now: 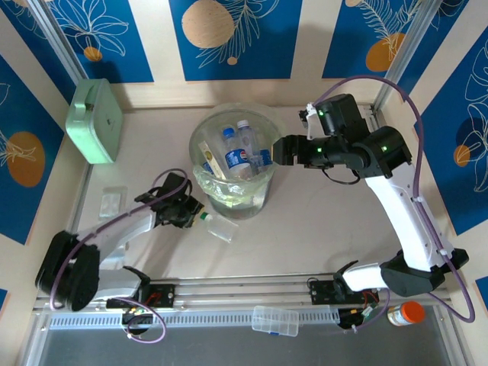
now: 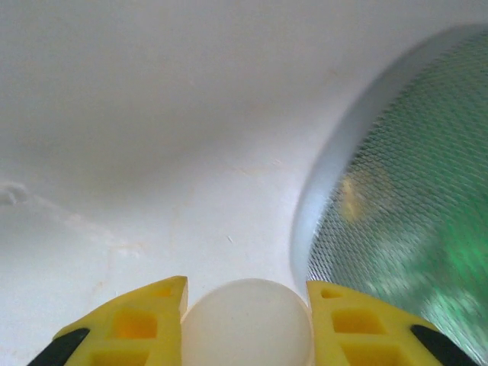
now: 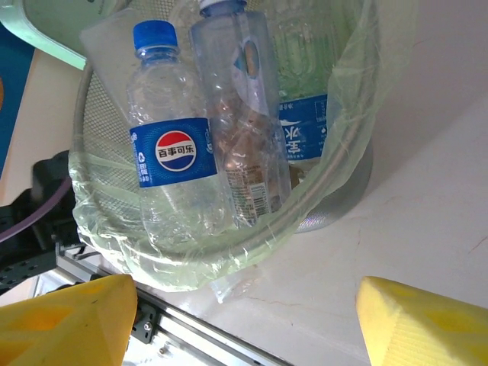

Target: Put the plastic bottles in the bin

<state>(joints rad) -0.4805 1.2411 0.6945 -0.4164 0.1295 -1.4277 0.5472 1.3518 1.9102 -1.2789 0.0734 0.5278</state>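
Note:
The bin (image 1: 200,145) stands at the middle back, a round translucent bucket lined with a clear bag. It holds several plastic bottles (image 1: 236,156). In the right wrist view a blue-capped bottle with a blue label (image 3: 171,152) leans beside a clear one (image 3: 240,114) behind the bin's rim (image 3: 335,175). A clear bottle (image 1: 219,227) is just left of the bin's foot. My left gripper (image 1: 200,213) is shut on its white cap (image 2: 248,324), held between the yellow fingers (image 2: 137,328). My right gripper (image 1: 278,150) hangs open at the bin's right rim, holding nothing.
A mint-green square case (image 1: 93,120) leans at the back left. A small clear packet (image 1: 113,202) lies left of the left arm. A flat clear box (image 1: 274,320) and an orange-lidded jar (image 1: 404,313) sit at the near edge. The bin's mesh wall (image 2: 412,213) is close on my left gripper's right.

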